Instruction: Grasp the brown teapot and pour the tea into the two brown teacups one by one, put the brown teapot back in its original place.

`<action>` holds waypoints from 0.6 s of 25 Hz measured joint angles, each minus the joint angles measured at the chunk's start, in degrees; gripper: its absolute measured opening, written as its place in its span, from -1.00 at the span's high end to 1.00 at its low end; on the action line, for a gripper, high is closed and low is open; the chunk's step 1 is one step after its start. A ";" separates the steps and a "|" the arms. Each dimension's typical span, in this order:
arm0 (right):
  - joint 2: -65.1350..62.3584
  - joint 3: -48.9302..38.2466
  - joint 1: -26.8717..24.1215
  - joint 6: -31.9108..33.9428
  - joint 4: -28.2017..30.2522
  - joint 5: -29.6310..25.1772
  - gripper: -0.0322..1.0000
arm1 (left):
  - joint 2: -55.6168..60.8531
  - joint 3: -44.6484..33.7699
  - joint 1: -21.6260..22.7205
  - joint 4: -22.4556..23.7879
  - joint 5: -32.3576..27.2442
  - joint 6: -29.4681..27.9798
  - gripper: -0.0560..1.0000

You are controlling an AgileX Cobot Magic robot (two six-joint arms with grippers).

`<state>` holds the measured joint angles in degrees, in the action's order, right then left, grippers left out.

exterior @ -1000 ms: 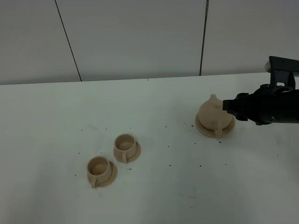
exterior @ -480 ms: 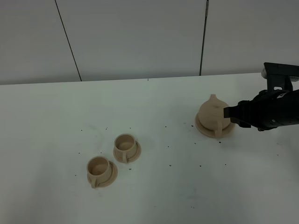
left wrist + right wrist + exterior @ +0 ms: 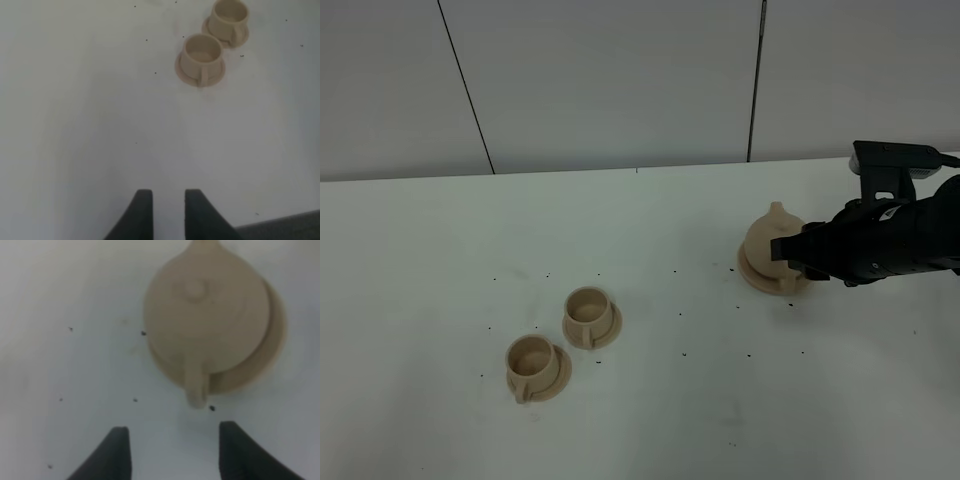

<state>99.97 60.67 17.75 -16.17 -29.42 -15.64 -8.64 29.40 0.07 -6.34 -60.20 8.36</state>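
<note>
The right gripper (image 3: 778, 247) had slid leftward from the frame's right edge over the brown teapot (image 3: 760, 240), jaws spread and empty; grasping its handle looked next.

Your right hand (image 3: 172, 432) faces the teapot (image 3: 207, 315) handle (image 3: 196, 385) with its fingers (image 3: 117, 450) parted, a strip of bare worktop (image 3: 680, 400) between. The two teacups (image 3: 588, 312) (image 3: 533, 362) crowd together, well apart across wide bare worktop.
</note>
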 joint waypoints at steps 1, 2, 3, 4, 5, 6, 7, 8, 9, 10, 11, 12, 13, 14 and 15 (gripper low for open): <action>0.34 0.56 0.46 0.56 0.38 -0.15 0.18 | 0.00 0.00 0.00 0.00 0.00 0.00 0.46; 0.68 1.22 0.99 1.30 1.07 -0.45 0.18 | 0.00 0.00 0.00 0.00 0.00 0.00 0.46; 1.17 1.81 1.48 2.11 2.03 -0.92 0.18 | 0.00 0.00 0.00 0.00 0.00 0.00 0.46; 1.56 2.48 2.11 3.39 3.44 -1.35 0.18 | 0.00 0.00 0.00 0.00 0.00 0.00 0.46; 2.12 3.16 2.68 5.05 4.85 -1.70 0.18 | 0.00 0.00 0.00 0.00 0.00 0.00 0.46; 2.73 3.91 3.12 6.68 6.81 -2.25 0.18 | 0.00 0.00 0.00 0.00 0.00 0.00 0.46; 3.37 4.60 3.44 8.80 9.18 -3.06 0.18 | 0.00 0.00 0.00 0.00 0.00 0.00 0.46; 3.82 5.44 3.74 11.22 11.40 -4.12 0.18 | 0.00 0.00 0.00 0.00 0.00 0.00 0.46; 4.30 6.35 3.87 13.74 14.14 -5.17 0.19 | 0.00 0.00 0.00 0.00 0.00 0.00 0.46; 4.54 7.14 3.93 15.79 16.89 -6.44 0.20 | 0.00 0.00 0.00 0.00 0.00 0.00 0.46; 4.59 7.69 3.98 18.07 19.65 -7.54 0.20 | 0.00 0.00 0.00 0.00 0.00 0.00 0.46; 4.59 8.27 4.05 20.21 21.84 -8.31 0.20 | 0.00 0.00 0.00 0.00 0.00 0.00 0.46; 4.59 8.88 4.17 21.82 24.12 -9.11 0.20 | 0.00 0.00 0.00 0.00 0.00 0.00 0.46; 4.59 9.29 4.22 23.47 25.87 -9.45 0.20 | 0.00 0.00 0.00 0.00 0.00 0.00 0.46; 4.59 9.66 4.27 24.83 27.18 -9.84 0.20 | 0.00 0.00 0.00 0.00 0.00 0.00 0.46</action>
<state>104.56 70.33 22.02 8.65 -2.24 -25.47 -8.64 29.40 0.07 -6.34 -60.20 8.36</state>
